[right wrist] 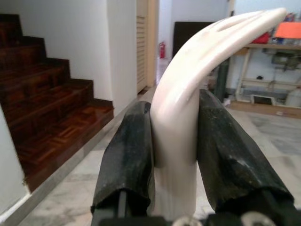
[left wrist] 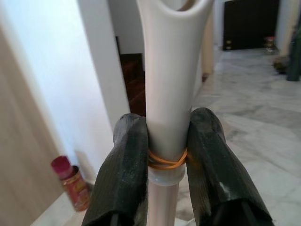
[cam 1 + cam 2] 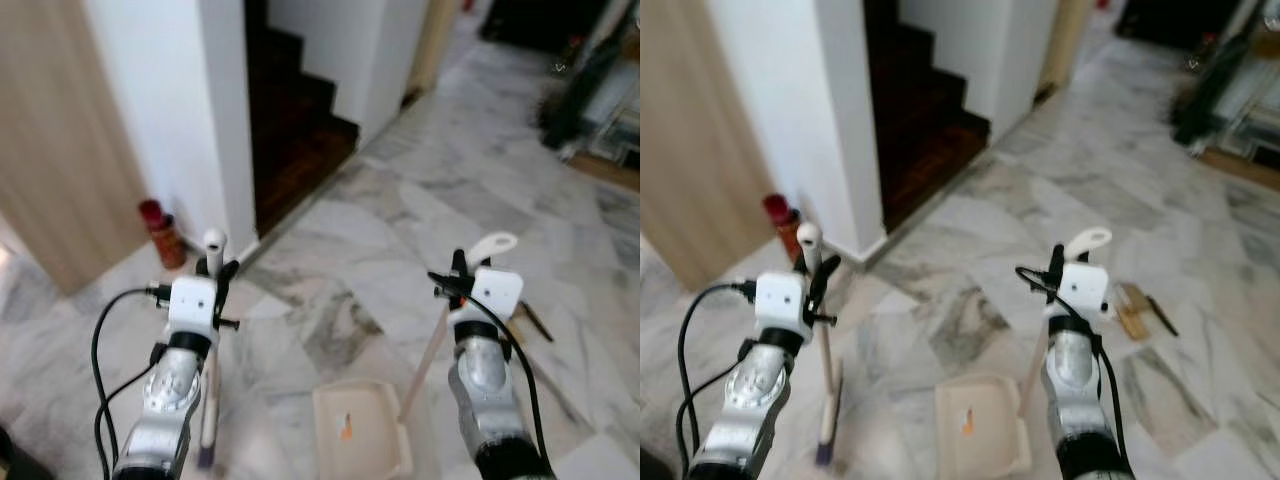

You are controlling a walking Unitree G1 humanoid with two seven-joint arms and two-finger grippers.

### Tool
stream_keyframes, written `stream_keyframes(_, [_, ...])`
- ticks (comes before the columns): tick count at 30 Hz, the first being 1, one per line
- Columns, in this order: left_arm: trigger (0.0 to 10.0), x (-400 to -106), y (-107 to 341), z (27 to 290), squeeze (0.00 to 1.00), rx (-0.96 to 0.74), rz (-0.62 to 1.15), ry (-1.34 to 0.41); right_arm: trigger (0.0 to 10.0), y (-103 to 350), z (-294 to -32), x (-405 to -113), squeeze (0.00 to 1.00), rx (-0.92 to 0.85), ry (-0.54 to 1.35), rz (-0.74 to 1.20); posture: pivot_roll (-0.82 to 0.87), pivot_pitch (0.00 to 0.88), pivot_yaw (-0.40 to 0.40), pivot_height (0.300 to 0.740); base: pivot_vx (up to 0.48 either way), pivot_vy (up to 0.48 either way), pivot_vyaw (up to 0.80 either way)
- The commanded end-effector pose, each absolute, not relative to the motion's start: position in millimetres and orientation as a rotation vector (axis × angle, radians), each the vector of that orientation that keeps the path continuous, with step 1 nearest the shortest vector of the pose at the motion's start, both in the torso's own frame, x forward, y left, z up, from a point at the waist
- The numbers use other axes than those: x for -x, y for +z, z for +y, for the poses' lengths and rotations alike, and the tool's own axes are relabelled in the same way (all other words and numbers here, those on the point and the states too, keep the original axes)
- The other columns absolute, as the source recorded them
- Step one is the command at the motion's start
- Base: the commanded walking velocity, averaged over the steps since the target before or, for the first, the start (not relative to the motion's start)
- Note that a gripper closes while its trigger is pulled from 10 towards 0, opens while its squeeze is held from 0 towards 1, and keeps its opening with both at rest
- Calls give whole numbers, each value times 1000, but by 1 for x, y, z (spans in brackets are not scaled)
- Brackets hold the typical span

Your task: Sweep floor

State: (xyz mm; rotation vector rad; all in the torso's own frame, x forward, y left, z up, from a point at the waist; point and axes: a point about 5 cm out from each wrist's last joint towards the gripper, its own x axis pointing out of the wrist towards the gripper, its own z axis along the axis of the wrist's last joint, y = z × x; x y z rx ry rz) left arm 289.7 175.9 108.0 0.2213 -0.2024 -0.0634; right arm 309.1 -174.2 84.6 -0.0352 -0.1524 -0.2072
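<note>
broom in left hand, dustpan in right hand

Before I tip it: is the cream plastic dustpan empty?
Not empty. The cream plastic dustpan lies flat on the marble floor with one small orange scrap in its tray.

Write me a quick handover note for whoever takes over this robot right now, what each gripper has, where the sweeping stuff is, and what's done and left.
Left gripper: shut on the cream plastic broom handle, near its top; the broom stands upright with its dark bristle head on the grey marble floor.
Right gripper: shut on the curved cream dustpan handle; the cream plastic dustpan rests on the floor between the arms.
Done: one small orange scrap lies in the pan.
Left: light wooden pieces and a dark stick lie on the floor to the right of the right arm; likely sweep those next.
</note>
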Motion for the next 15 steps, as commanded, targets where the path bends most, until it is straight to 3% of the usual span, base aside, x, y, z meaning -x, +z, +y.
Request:
stream_keyframes(1, [10000,-294,115,175,0,-229,-226,-77,10000,95,-173,-311,0,33,-212,-205,100,0,1,740,0,0,-800])
stream_keyframes(15, [10000,-306,116,157,0,-207,-228,-140,10000,95,-178,-302,0,36,-240,-221,31,0,11,740,0,0,-800])
